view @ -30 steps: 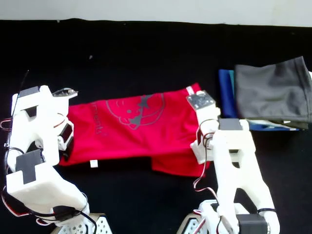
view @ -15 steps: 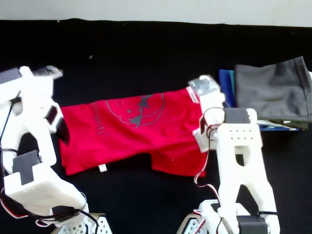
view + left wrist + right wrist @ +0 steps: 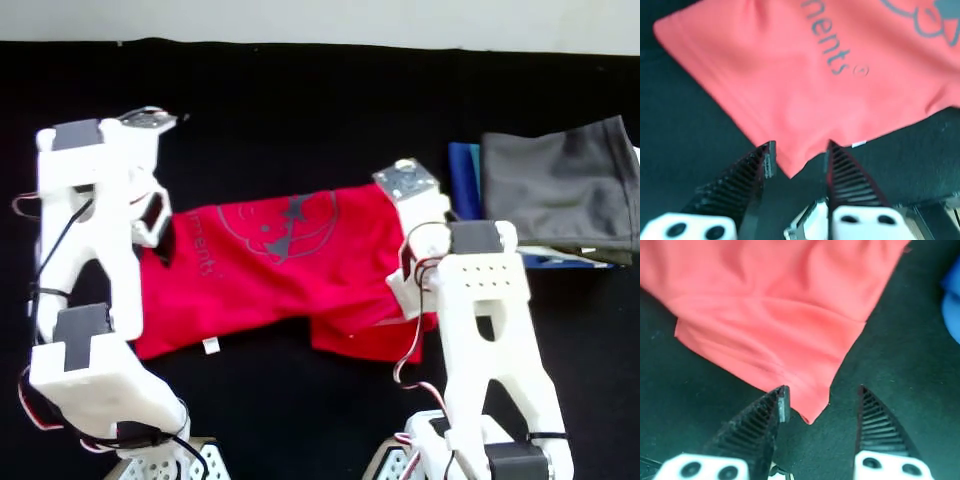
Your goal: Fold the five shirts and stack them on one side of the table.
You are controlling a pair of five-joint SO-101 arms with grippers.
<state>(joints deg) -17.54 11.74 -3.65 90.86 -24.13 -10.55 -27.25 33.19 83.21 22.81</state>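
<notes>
A red shirt with a grey print lies partly folded across the middle of the black table. My left gripper hovers open over the shirt's left front corner, which shows between the fingers. My right gripper is open above the shirt's right front corner, and that arm stands over the shirt's right edge. A stack of folded shirts, grey on top with blue beneath, sits at the right side of the table.
Black cloth covers the table, with bare room behind and in front of the red shirt. A white label sticks out at the shirt's front edge. Both arm bases stand at the front edge.
The left arm rose from the shirt's left edge and swung in over its corner. The shirt's left edge shifted slightly right. The right arm stayed at the shirt's right edge, shifting only slightly.
</notes>
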